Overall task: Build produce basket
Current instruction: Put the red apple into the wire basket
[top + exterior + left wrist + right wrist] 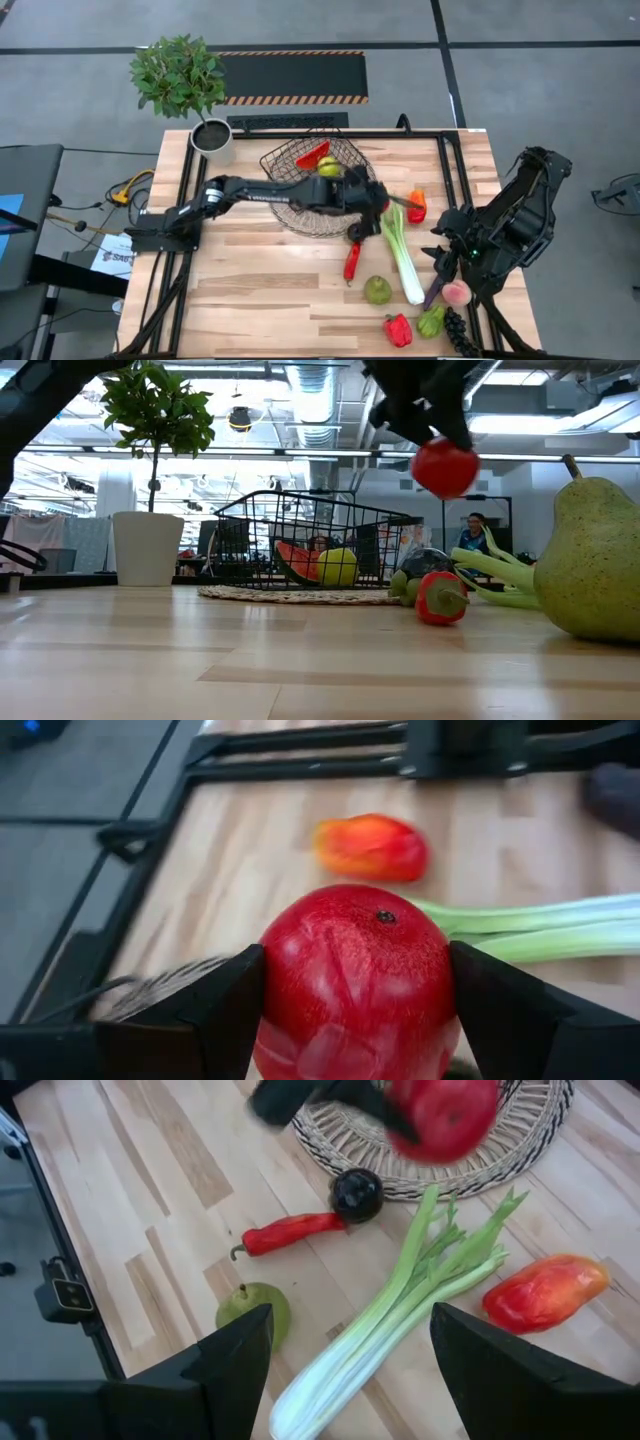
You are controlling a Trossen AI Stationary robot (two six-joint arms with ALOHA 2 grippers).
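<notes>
My left gripper [384, 204] reaches over the right edge of the round wicker tray [310, 222] and is shut on a red apple [355, 980], held high above the table in the low view [445, 468]. The dark wire basket [290, 160] stands on the tray and holds a red piece and a lemon [338, 566]. A celery bunch, a red chilli [352, 260], a green pear [377, 290] and an orange-red pepper [417, 205] lie on the table. My right gripper [350, 1380] is open and empty over the table's right part. My left gripper pinches the red apple by its two opposite sides [285, 990] between its two fingers. The fingers slant down from the table's left. The apple is lifted clear of the table and tray, its stem dimple [385, 916] facing toward the wrist.
A potted plant [212, 140] stands at the far left corner. A dark round fruit [357, 1193] lies by the tray's edge. A red pepper [398, 328], a peach [456, 293] and dark grapes [458, 330] lie near the right front. Bare wood shows at the left front.
</notes>
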